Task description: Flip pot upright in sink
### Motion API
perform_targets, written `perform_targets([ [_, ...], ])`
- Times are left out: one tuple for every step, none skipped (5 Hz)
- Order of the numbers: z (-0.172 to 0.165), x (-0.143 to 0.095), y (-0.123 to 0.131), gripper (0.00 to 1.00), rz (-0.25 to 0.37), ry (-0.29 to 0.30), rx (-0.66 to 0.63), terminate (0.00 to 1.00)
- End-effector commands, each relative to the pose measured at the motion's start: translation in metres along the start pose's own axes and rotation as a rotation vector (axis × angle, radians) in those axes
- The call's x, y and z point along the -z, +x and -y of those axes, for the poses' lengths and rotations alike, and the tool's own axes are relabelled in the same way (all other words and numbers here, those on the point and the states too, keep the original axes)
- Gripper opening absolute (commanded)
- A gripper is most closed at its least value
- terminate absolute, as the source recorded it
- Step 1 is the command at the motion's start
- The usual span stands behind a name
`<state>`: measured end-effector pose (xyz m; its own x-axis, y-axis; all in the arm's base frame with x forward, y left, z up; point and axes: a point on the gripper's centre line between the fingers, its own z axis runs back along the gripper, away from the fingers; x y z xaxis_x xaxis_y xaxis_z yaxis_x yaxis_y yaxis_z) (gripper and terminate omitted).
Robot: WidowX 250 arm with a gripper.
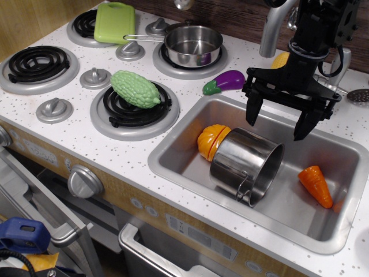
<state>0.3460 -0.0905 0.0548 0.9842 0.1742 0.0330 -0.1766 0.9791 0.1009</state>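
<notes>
The pot (245,164), tall and shiny steel with a wire loop handle, lies on its side in the sink (173,164), its open mouth facing right and toward the front. Its closed end rests against an orange-yellow toy vegetable (210,140). My black gripper (278,122) hangs open above the sink's back half, just above and behind the pot, fingers pointing down and holding nothing.
An orange toy carrot (316,186) lies in the sink's right part. A purple eggplant (225,81) lies on the counter behind the sink. A saucepan (193,45) with a long handle sits on a back burner, a green gourd (135,89) on the front burner. The faucet (271,32) stands behind.
</notes>
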Motion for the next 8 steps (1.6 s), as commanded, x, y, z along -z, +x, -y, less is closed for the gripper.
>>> perform_targets([
  [0.0, 0.0, 0.0, 1.0, 0.0, 0.0, 0.0, 0.0],
  [0.014, -0.004, 0.0, 1.0, 0.005, 0.017, -0.016, 0.0],
  [0.023, -0.007, 0.001, 1.0, 0.02, 0.054, -0.012, 0.0],
  [0.036, 0.0, -0.002, 1.0, 0.06, 0.101, -0.019, 0.0],
  [0.041, 0.006, -0.005, 1.0, 0.065, 0.235, -0.01, 0.0],
  [0.032, 0.012, -0.002, 1.0, 0.082, 0.3, 0.017, 0.0],
  [0.027, 0.021, 0.0, 1.0, 0.108, 0.374, 0.048, 0.0],
  [0.016, 0.027, 0.0, 1.0, 0.125, 0.392, 0.063, 0.0],
])
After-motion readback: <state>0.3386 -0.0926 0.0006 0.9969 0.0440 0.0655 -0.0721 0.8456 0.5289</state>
